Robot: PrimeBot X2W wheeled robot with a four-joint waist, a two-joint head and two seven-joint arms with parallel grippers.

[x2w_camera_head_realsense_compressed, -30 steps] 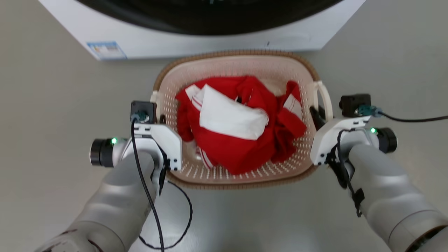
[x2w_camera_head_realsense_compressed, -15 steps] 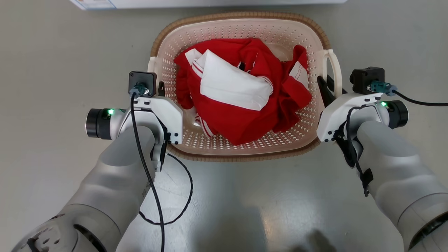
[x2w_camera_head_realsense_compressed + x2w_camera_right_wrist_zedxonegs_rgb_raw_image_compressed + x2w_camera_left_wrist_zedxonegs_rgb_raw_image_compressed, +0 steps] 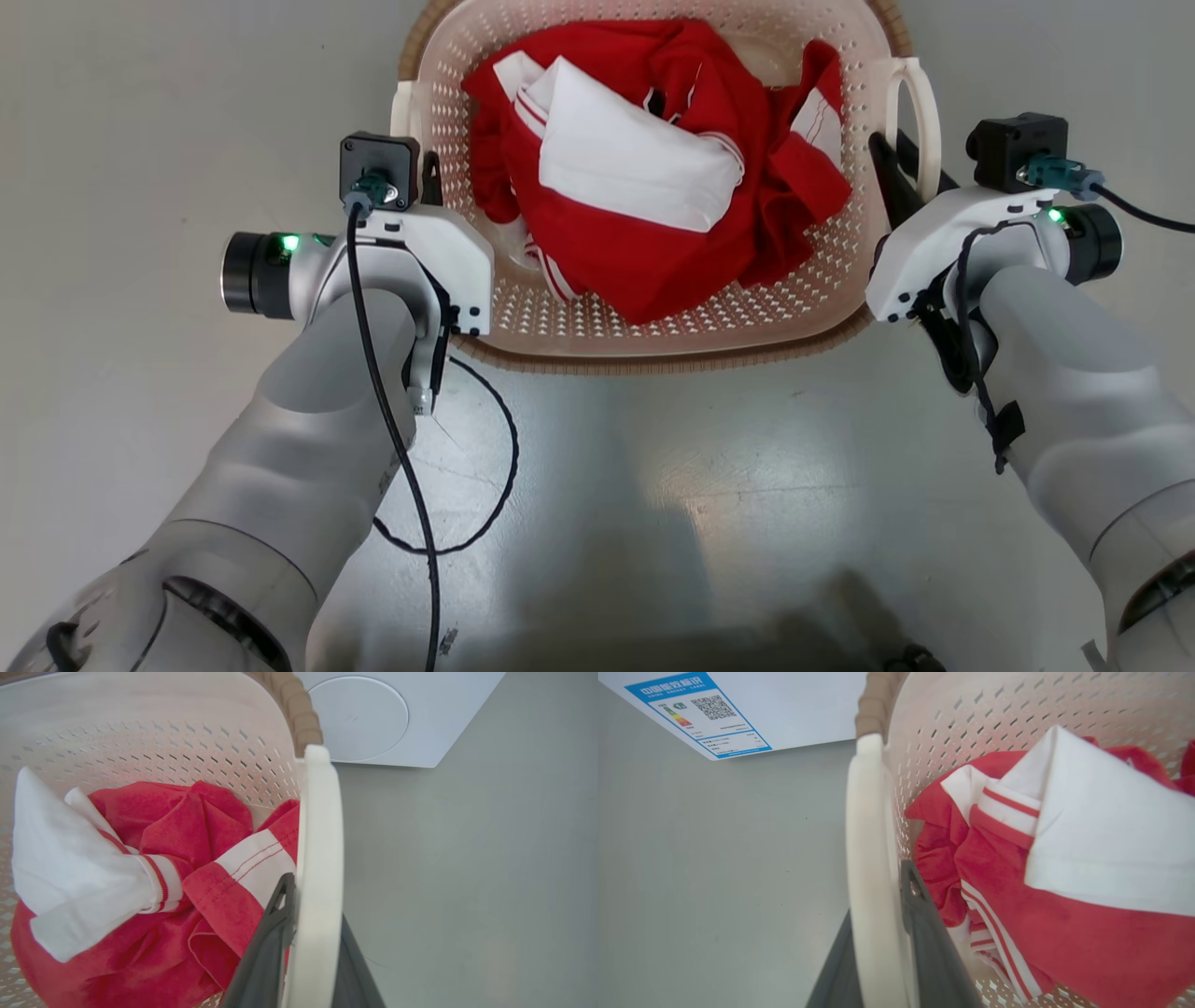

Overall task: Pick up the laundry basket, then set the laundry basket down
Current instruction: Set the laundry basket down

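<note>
The laundry basket, cream perforated plastic with a brown rim, lies at the top of the head view and holds red and white clothes. My left gripper is shut on the left loop handle, one dark finger inside the loop and one outside. My right gripper is shut the same way on the right loop handle. The basket's far end is cut off by the top edge of the head view. I cannot tell whether the basket touches the floor.
A white washer stands beyond the basket: its blue-labelled panel and a round panel show in the wrist views. Grey floor lies all around. A black cable loops from my left wrist.
The head view has shifted: the washer has slid out at the top, and the basket with both grippers sits higher in the picture and looks slightly larger. Both grips are unchanged.
</note>
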